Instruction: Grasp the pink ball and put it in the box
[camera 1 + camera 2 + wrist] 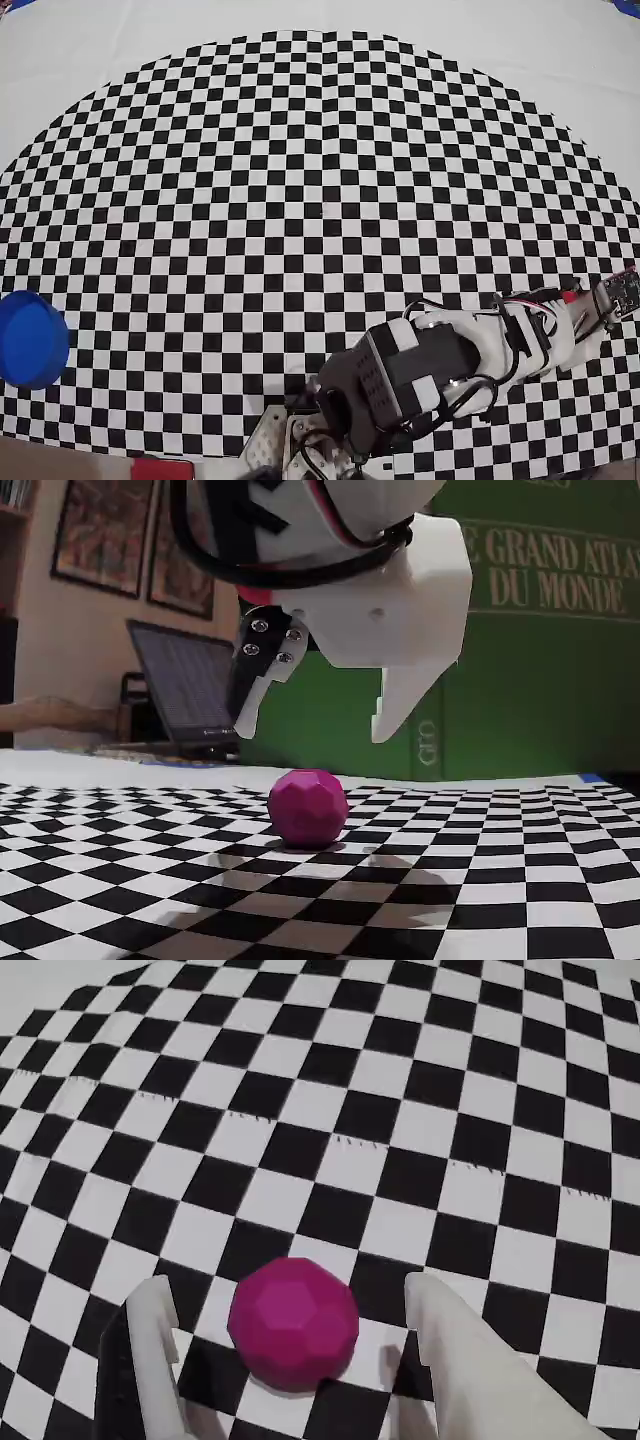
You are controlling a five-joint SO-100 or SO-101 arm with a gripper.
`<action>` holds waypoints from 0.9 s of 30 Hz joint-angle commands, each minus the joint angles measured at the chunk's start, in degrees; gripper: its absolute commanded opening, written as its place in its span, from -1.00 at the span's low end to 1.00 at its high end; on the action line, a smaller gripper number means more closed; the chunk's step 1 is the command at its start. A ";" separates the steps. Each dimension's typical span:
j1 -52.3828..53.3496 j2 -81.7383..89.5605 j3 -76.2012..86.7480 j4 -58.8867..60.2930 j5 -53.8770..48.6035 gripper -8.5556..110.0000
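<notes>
- The pink ball (pixel 307 806) is sitting on the checkered counter (pixel 120 880), directly under the hand (pixel 315 728), which is hanging above it with its fingers spread apart and gripping nothing
- In the wrist view the ball (pixel 293 1323) is lying between the two white fingers (pixel 155 1345), with a gap showing on either side, so nothing is touching it
- It is looking faceted rather than smooth, matte and small; I am guessing it is light and fairly stiff, perhaps printed plastic, though softness cannot be told from here
- Being round, it is likely to roll or squirt out if pinched off-centre, so the pads should be closing across its widest middle, low enough to straddle the equator
- The flat facets may be giving the fingers a little purchase
- The box (pixel 30 338) is waiting at the far left edge of the overhead view, well apart from the arm, so a secure hold is mattering for the carry
</notes>
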 commanded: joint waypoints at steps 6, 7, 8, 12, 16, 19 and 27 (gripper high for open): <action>-0.88 -3.08 -4.92 -1.05 -0.44 -0.41; -0.88 -3.43 -5.10 -1.05 -0.44 -0.41; -0.88 -3.87 -5.27 -1.05 -0.44 -0.41; -0.97 -4.31 -5.27 -1.05 -0.44 -0.41; -0.97 -4.57 -5.36 -1.05 -0.44 -0.41; -0.88 -4.92 -5.54 -1.05 -0.44 -0.41; -0.35 -5.80 -6.50 -1.05 -0.44 -0.41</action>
